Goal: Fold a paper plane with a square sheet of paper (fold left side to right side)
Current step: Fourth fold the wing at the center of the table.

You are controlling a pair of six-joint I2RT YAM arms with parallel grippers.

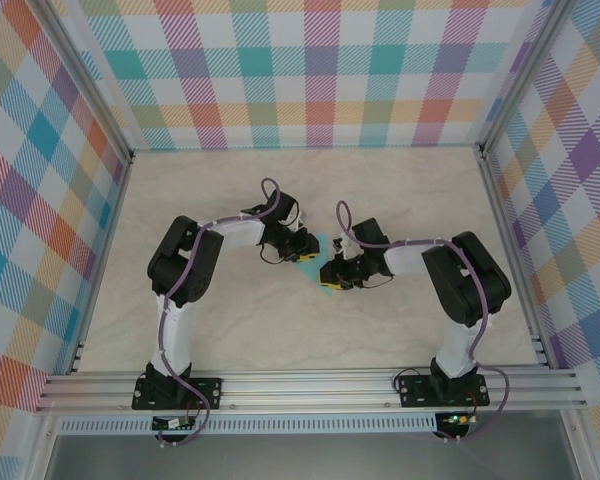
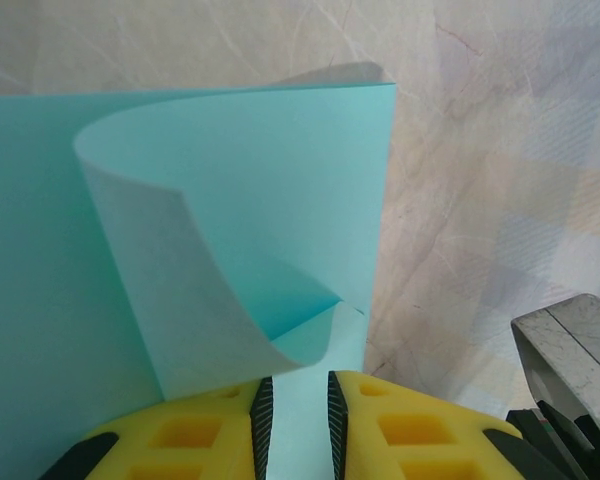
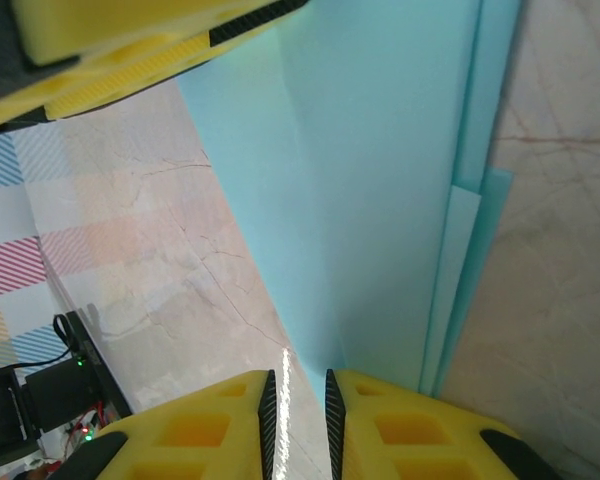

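Lab-type robot test cell, not a home or shop. Plaid-print wall panels (image 1: 280, 70) are boxing in a marble-look tabletop (image 1: 280, 340), w/ aluminium extrusion posts (image 1: 89, 85) running up the corners. Left arm (image 1: 185, 270) and right arm (image 1: 465, 280) are sitting bolted to an extrusion rail (image 1: 310, 385) at the near edge. Purple cables (image 1: 163, 335) are trailing along them, and a small circuit board (image 1: 458, 420) is glowing w/ a green LED.

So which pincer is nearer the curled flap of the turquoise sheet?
Left. The left pincer is parted over the sheet right beside the curled flap; the right pincer is part open at the sheet's pointed end.
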